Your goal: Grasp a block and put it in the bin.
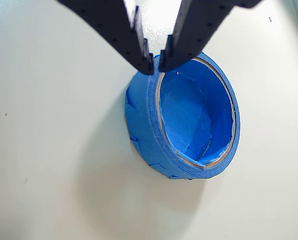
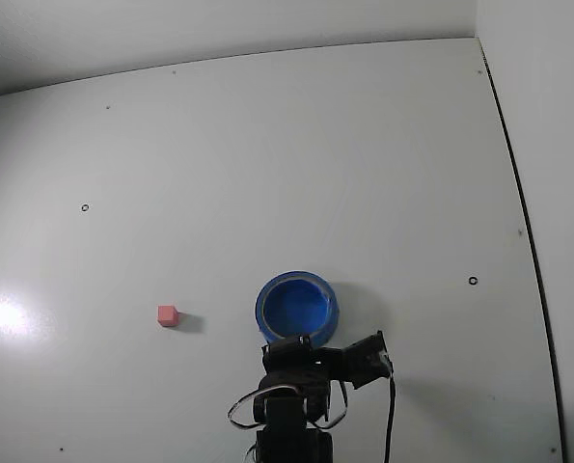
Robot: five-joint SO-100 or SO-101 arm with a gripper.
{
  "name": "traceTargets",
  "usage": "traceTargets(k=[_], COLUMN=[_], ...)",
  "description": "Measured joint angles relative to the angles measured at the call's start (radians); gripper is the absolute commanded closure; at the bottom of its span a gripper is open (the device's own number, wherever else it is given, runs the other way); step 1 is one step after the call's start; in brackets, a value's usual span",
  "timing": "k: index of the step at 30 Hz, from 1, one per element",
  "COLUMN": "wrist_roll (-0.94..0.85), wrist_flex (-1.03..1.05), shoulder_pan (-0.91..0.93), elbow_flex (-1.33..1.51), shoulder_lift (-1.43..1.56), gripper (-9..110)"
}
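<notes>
Hovering over the bin (image 1: 189,120), the hand (image 1: 156,61) is nearly closed and empty; the block (image 2: 168,315) is lying well apart leftward on the tabletop (image 2: 267,145). Swinging low is probably risking clipping the rim.

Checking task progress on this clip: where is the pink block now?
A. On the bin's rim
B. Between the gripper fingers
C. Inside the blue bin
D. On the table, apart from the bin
D: the fixed view shows the block on the table, left of the bin.

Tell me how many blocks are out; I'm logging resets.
1. The block sits on the table, left of the bin in the fixed view; the wrist view shows none.
</notes>
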Motion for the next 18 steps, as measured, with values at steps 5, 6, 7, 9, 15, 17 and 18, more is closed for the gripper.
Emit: traceTargets(k=[5,6,7,9,15,17,18], wrist_roll=[-0.012,-0.012,-0.012,-0.012,-0.014,-0.014,-0.014], wrist_flex=[0.000,0.000,0.000,0.000,0.000,0.000,0.000], shoulder_pan=[0.000,0.000,0.000,0.000,0.000,0.000,0.000], elbow_flex=[0.000,0.000,0.000,0.000,0.000,0.000,0.000], shoulder_lift=[0.000,0.000,0.000,0.000,0.000,0.000,0.000], gripper=[101,101,101,101,101,101,101])
